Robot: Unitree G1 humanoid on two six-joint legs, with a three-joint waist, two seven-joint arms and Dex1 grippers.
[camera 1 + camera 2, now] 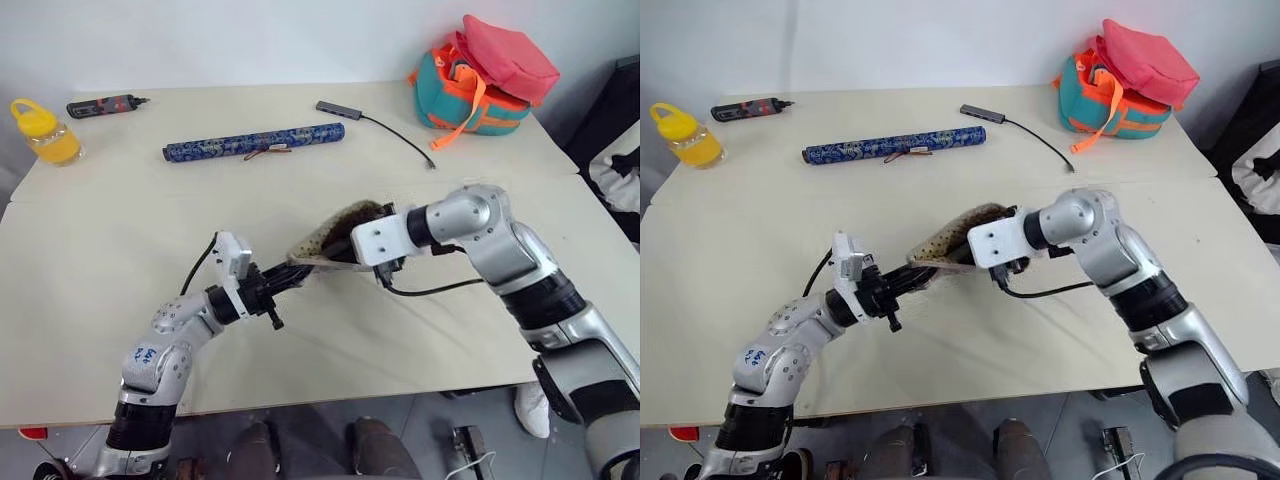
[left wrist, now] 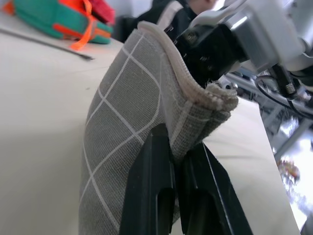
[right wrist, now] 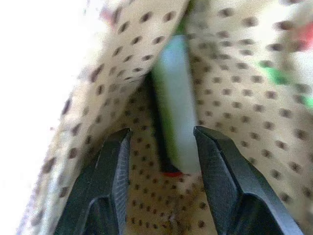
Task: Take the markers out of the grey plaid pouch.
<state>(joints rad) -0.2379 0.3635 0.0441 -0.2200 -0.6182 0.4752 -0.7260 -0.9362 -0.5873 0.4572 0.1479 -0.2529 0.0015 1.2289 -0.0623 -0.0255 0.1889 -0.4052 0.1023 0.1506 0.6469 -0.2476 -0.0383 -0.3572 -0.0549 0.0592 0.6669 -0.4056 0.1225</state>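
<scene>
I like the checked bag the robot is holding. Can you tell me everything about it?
The grey plaid pouch is soft grey cloth with white grid lines, a pale bound rim and tan dotted lining. The left gripper pinches one edge, holding it up over the table. The right gripper reaches inside, fingers apart around a light green marker.

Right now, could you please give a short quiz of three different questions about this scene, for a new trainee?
1. True or false: the left gripper is shut on an edge of the grey plaid pouch.
2. What lies between the fingers of the right gripper inside the pouch?
A. light green marker
B. yellow bottle
C. cable
3. Fill in: the blue patterned roll lies on the ____.

Key:
1. True.
2. A: the light green marker, against the dotted lining; the fingers stand apart beside it.
3. Table.
</scene>
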